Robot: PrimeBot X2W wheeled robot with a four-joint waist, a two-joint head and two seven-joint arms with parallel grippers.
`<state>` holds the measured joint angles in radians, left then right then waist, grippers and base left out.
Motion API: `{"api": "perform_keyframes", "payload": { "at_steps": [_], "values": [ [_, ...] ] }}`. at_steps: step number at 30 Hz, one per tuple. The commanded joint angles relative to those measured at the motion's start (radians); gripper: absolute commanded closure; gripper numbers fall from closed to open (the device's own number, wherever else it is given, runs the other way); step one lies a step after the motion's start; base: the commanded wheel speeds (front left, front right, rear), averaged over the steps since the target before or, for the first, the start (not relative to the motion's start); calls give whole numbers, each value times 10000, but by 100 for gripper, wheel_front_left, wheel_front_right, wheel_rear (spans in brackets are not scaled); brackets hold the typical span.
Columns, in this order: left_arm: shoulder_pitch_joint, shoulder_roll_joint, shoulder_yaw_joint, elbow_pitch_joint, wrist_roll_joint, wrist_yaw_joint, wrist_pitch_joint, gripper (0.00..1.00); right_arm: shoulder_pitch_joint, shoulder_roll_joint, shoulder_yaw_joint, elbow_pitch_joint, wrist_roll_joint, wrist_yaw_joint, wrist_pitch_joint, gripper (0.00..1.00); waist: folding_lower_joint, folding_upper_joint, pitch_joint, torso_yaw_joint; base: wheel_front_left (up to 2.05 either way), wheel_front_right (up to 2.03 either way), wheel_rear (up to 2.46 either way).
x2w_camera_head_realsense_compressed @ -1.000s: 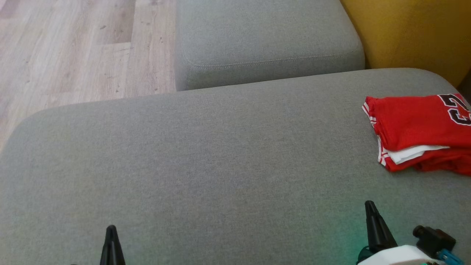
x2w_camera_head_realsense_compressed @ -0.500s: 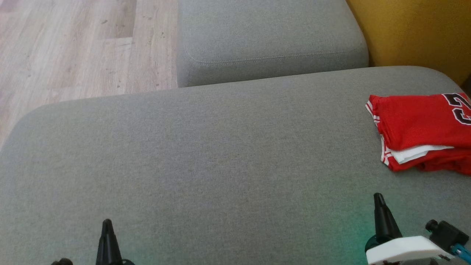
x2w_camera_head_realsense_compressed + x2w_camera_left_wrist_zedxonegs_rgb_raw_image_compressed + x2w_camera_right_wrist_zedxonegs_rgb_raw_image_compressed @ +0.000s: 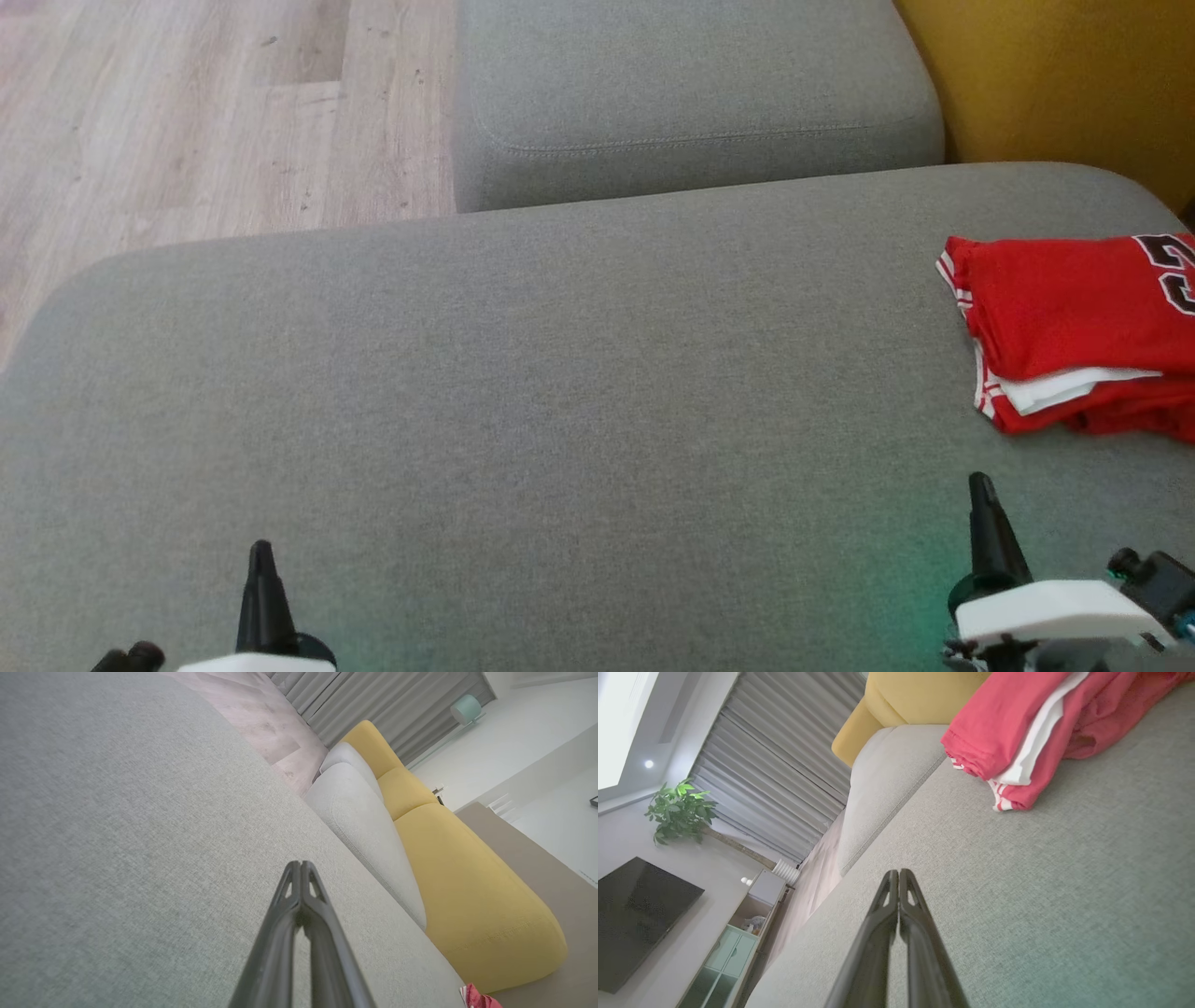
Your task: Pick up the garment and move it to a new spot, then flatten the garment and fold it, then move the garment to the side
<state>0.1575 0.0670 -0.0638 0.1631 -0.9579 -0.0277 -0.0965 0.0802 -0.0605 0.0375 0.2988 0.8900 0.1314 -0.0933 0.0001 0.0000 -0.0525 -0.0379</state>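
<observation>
The garment [image 3: 1074,327] is a red jersey with white trim and black numerals, folded into a stack at the right edge of the grey sofa seat [image 3: 560,392]. It also appears at the top right of the right wrist view as the same red garment [image 3: 1017,728], and a red corner of the garment [image 3: 479,997] peeks in at the bottom of the left wrist view. My left gripper [image 3: 260,551] is shut and empty at the lower left, above the seat. My right gripper [image 3: 980,485] is shut and empty at the lower right, a short way in front of the jersey.
A second grey cushion [image 3: 691,93] lies beyond the seat, with a yellow cushion [image 3: 1055,84] at the far right. Wooden floor [image 3: 187,121] lies to the left. A television [image 3: 635,919], a cabinet and a plant [image 3: 679,809] stand far off.
Both grippers have come a little further up into the head view. The whole picture has shifted slightly, so the camera has moved. The garment lies as before.
</observation>
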Motion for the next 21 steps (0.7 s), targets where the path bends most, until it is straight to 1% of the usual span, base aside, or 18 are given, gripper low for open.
{"api": "perform_keyframes", "payload": {
  "at_steps": [1,21],
  "values": [
    [-550,139,269,-241,-185,-80,39,100,-549,-178,42,-383,228,-4,53,100,-1,0,5,4,0,0,0],
    [-1286,148,642,128,-2574,-418,641,100,-1010,-188,-359,-448,2835,-5,647,100,-1,0,202,137,0,0,0]
  ]
}}
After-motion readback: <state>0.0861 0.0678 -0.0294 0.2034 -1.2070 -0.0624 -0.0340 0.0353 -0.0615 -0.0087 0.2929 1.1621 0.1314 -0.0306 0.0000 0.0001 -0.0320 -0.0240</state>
